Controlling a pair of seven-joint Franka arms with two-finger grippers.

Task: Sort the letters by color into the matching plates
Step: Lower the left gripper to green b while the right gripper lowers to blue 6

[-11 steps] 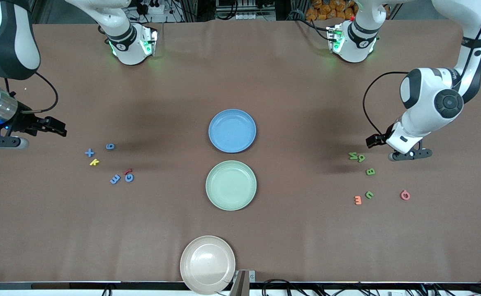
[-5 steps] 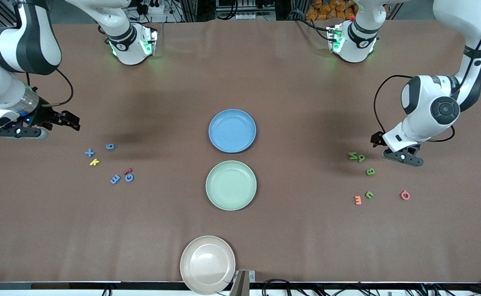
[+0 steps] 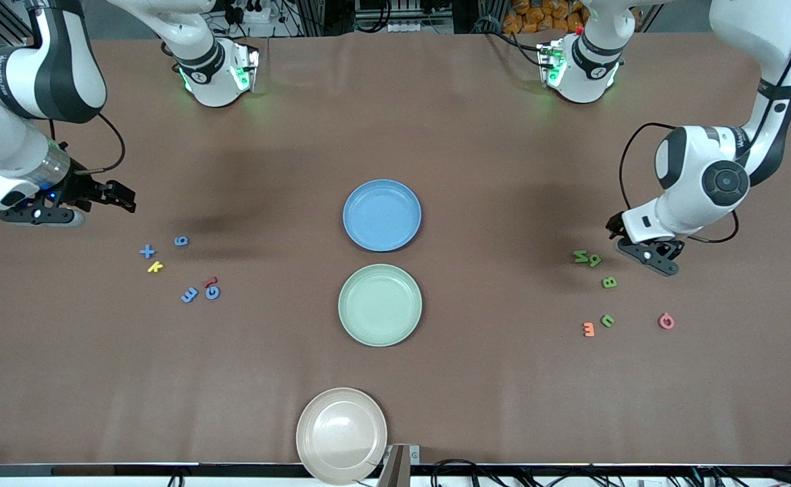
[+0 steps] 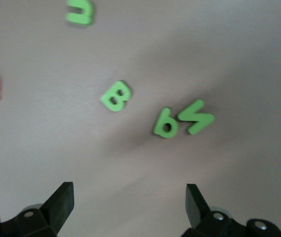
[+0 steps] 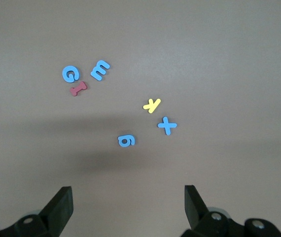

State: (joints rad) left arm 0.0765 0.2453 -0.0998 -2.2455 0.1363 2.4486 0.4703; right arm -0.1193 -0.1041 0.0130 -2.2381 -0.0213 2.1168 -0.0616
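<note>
Spanning the whole scene was the brown desk (image 3: 395,406), with the two arms reaching out toward its two ends. Midway along it lay the blue plate (image 3: 382,215) and, nearer the front camera, the green plate (image 3: 380,305), both empty, so no sorting had been done. A beige plate (image 3: 341,435) sat at the desk's near edge, apparently a distractor.

The left end effector (image 3: 647,251) hung over the desk beside the green letters, its fingers spread wide and holding nothing, probably lining up on the touching green pair (image 4: 182,121) or the green B (image 4: 116,96). A fourth green piece (image 3: 607,320) lay nearer the camera, between an orange piece (image 3: 588,329) and a pink one (image 3: 666,320).

The right end effector (image 3: 115,197) was likewise wide and empty, over bare desk beside the blue letters: a 6 (image 5: 126,140), a plus (image 5: 167,125), an E-like piece (image 5: 100,70) and a G (image 5: 69,74). A yellow piece (image 5: 152,104) and a red one (image 5: 78,88) sat among them.
</note>
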